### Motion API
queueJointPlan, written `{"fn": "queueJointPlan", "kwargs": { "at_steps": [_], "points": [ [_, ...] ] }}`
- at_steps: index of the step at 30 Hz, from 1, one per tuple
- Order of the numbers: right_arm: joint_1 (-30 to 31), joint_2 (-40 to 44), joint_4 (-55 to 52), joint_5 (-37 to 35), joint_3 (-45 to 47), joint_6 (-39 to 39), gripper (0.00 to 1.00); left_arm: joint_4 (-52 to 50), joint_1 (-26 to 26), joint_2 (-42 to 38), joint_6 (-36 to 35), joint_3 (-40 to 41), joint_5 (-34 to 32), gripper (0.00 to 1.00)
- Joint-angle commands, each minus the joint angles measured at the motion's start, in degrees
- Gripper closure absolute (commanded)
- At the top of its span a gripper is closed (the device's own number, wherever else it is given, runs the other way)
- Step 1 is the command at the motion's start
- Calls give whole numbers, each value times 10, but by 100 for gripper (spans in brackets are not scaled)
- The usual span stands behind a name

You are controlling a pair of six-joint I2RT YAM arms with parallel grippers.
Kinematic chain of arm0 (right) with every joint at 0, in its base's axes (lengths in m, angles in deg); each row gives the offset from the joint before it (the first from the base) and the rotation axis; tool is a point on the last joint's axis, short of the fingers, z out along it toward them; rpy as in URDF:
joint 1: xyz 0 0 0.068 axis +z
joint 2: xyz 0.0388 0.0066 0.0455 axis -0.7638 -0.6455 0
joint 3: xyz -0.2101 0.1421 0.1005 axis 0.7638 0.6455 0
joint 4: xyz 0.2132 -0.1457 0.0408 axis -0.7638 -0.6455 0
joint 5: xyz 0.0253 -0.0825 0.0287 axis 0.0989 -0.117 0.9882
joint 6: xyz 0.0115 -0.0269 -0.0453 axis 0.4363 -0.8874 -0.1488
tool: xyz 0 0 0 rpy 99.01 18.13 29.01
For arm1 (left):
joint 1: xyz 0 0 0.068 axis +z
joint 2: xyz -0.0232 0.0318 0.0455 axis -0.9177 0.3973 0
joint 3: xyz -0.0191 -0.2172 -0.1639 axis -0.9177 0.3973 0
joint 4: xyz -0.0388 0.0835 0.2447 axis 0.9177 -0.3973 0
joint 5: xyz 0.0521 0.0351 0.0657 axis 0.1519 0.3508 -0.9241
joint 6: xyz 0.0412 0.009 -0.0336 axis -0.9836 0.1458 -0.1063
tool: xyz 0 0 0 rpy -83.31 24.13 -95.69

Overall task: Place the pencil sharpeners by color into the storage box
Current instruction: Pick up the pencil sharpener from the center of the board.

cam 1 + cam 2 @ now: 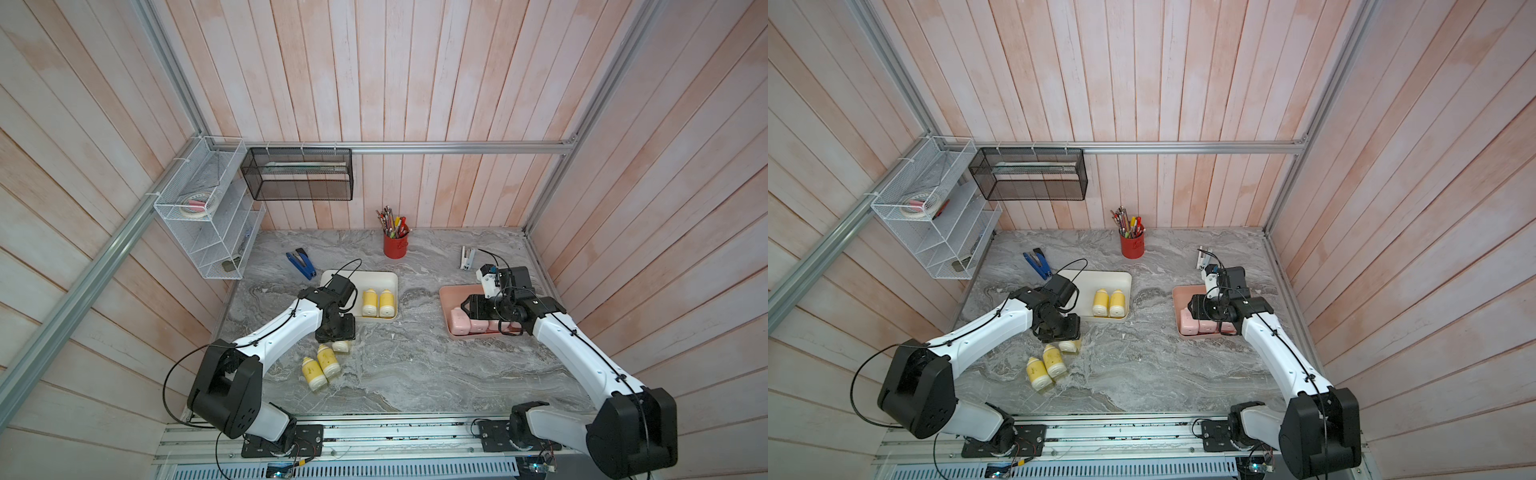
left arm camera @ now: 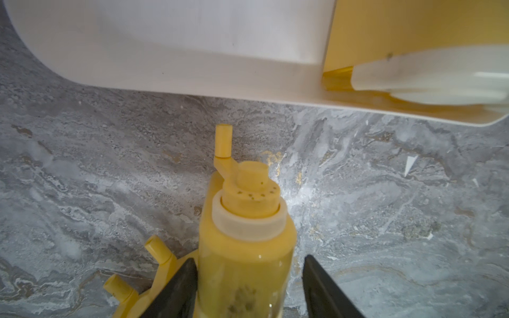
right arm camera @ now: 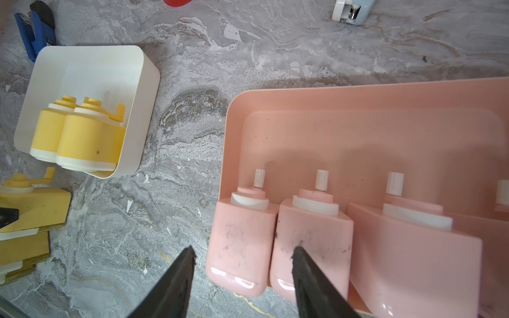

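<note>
Two yellow pencil sharpeners lie in the cream storage box. Three more lie on the marble in front of it. My left gripper is down over the nearest one. In the left wrist view that gripper is open astride it, one finger touching its side and a gap at the other. The other two lie side by side nearer the front. Several pink pencil sharpeners lie in a row in the pink storage box. My right gripper hovers open over the endmost one, holding nothing.
A red pencil cup stands at the back centre. A blue stapler lies behind the cream box and a white one behind the pink box. A white wire shelf and a black mesh basket hang on the back-left walls.
</note>
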Motion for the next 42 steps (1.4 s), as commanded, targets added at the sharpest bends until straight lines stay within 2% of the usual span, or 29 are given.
{"fn": "queueJointPlan", "kwargs": {
  "at_steps": [1,24,31,42],
  "points": [
    [-2,0,4,9,1,-9,41,14,4,9,-9,8,5,38],
    [-3,3,6,9,6,-7,41,19,12,55,-20,-6,4,46],
    [-2,5,10,9,11,-5,41,-1,13,48,-20,-20,-1,50],
    [-3,12,10,9,11,-4,41,-53,11,21,-21,-56,-8,50]
  ]
}}
